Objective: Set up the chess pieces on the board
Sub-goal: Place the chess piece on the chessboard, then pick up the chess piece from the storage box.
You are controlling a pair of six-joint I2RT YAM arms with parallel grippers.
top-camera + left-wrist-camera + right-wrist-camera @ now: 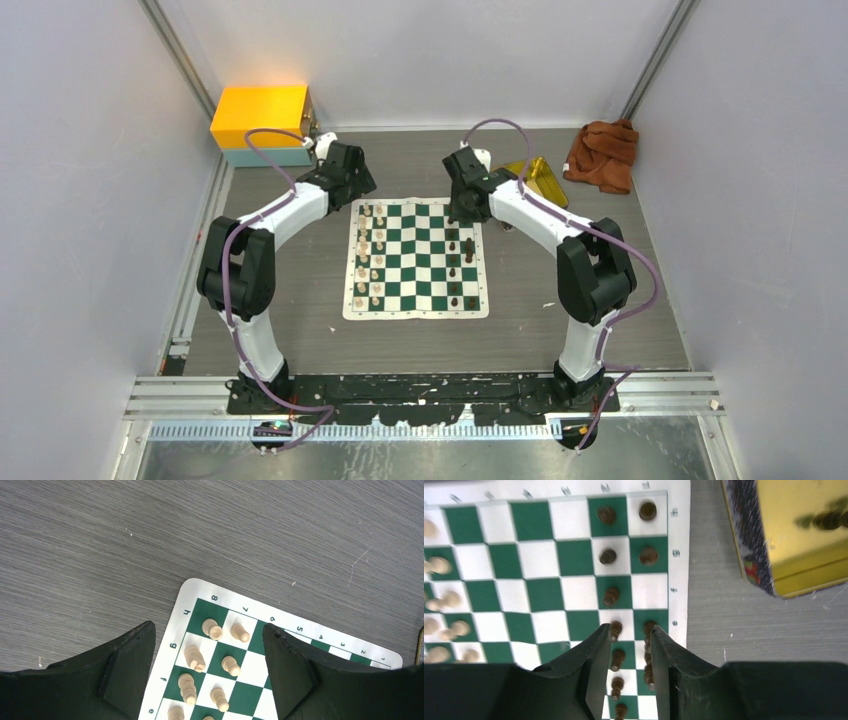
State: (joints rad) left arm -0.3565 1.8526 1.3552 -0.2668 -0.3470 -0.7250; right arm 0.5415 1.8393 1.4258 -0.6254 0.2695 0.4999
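Note:
The green-and-white board (420, 262) lies in the middle of the table. Cream chess pieces (368, 255) stand in its two left columns and dark ones (460, 262) in its two right columns. My left gripper (207, 626) hangs open over the board's far left corner (250, 695), above standing cream pieces (230, 665), with nothing between its fingers. My right gripper (630, 628) hovers over the far right side of the board (544, 560). Its jaws are open, with dark pieces (608, 556) standing on the squares below. A tall dark piece (649, 655) stands close beside its right finger.
A shiny gold tray (804, 535) lies just off the board's far right corner (540, 178). A yellow box (262, 118) sits at the back left and a brown cloth (603, 155) at the back right. Grey walls enclose the table.

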